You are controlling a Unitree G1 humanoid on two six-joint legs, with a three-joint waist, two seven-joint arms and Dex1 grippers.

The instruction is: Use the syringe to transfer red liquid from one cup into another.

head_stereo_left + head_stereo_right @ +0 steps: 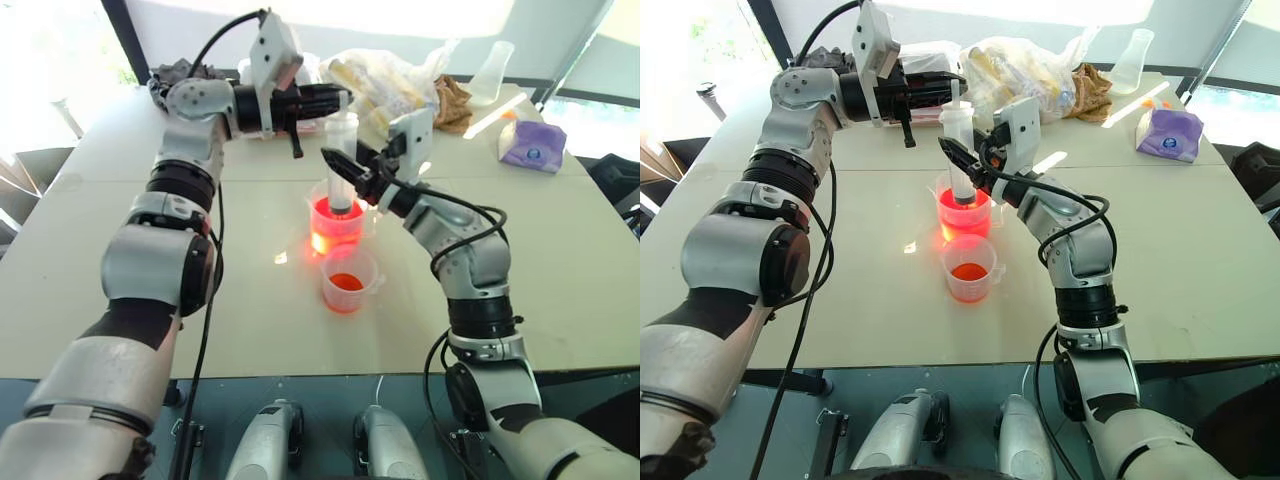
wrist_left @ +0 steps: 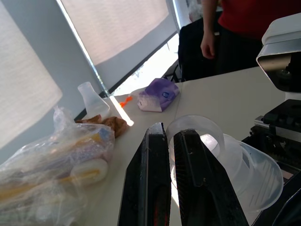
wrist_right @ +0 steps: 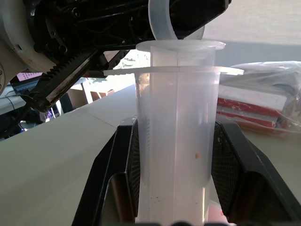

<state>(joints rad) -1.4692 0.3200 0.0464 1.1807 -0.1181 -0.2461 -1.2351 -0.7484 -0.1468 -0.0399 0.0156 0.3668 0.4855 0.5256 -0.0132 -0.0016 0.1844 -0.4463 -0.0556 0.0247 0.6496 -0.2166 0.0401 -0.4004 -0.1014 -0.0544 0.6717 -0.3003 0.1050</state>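
The clear syringe (image 1: 342, 160) stands upright with its lower end in the taller handled beaker (image 1: 322, 235), which holds glowing red liquid (image 1: 333, 240). My right gripper (image 1: 346, 180) is shut on the syringe barrel (image 3: 176, 122), one finger on each side. My left gripper (image 1: 343, 101) reaches in level from the left at the syringe's top. Its fingers (image 2: 150, 179) are shut on the clear plunger ring (image 2: 195, 129). The shorter cup (image 1: 348, 280) stands just in front of the beaker with a little red liquid in its bottom. The syringe tip is hidden in the beaker.
At the table's far side lie a clear plastic bag of packets (image 1: 385, 80), a brown crumpled item (image 1: 452, 100), an empty flask (image 1: 492, 72) and a purple tissue pack (image 1: 532, 145). A person in a red top (image 2: 235, 23) stands beyond the table.
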